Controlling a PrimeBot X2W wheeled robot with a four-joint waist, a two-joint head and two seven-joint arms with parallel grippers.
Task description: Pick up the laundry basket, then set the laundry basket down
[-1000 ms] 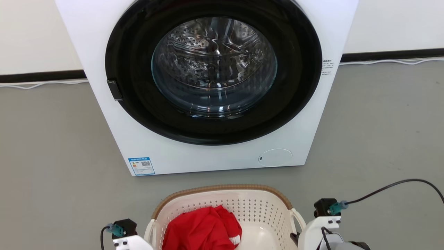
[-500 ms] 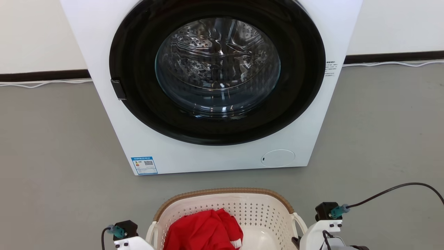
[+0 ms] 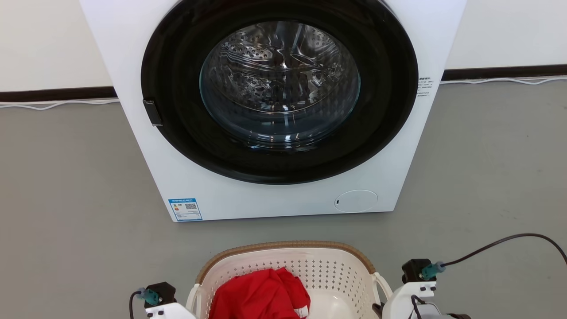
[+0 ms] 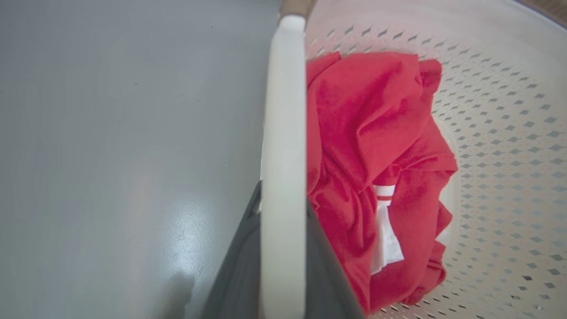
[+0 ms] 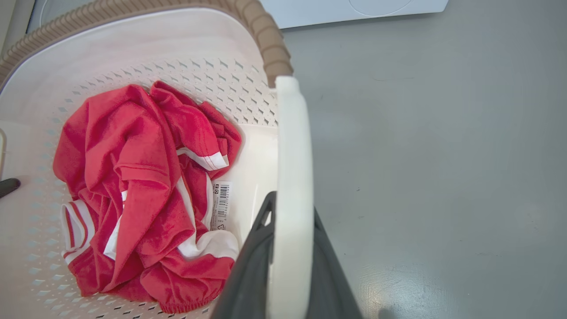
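Grey floor (image 3: 66,177) runs back to a white wall (image 3: 44,44) in the head view, with a front-loading washing machine (image 3: 177,177) standing against it. A blue sticker (image 3: 185,209) with a QR code sits at the machine's lower left corner. Small print (image 3: 424,86) lines its right edge. Both are too fine to read.

The laundry basket (image 3: 336,274) is right in front of the machine, its near half cut off, with a red garment (image 3: 259,294) inside. The pale wrists flank it, their fingers hidden. I cannot tell whether its base touches the floor. Since a second ago the machine sits further right in the picture and the basket rim slightly lower, so the camera has moved.

In the left wrist view, the left gripper (image 4: 282,208) is closed narrowly on the basket's white loop handle (image 4: 283,110), a dark finger pressed to each side.

In the right wrist view, the right gripper (image 5: 292,206) clamps the other loop handle (image 5: 292,146) the same way, on the side nearer the machine's round cover (image 5: 381,5). A barcode tag (image 5: 220,206) lies against the garment, its digits illegible.
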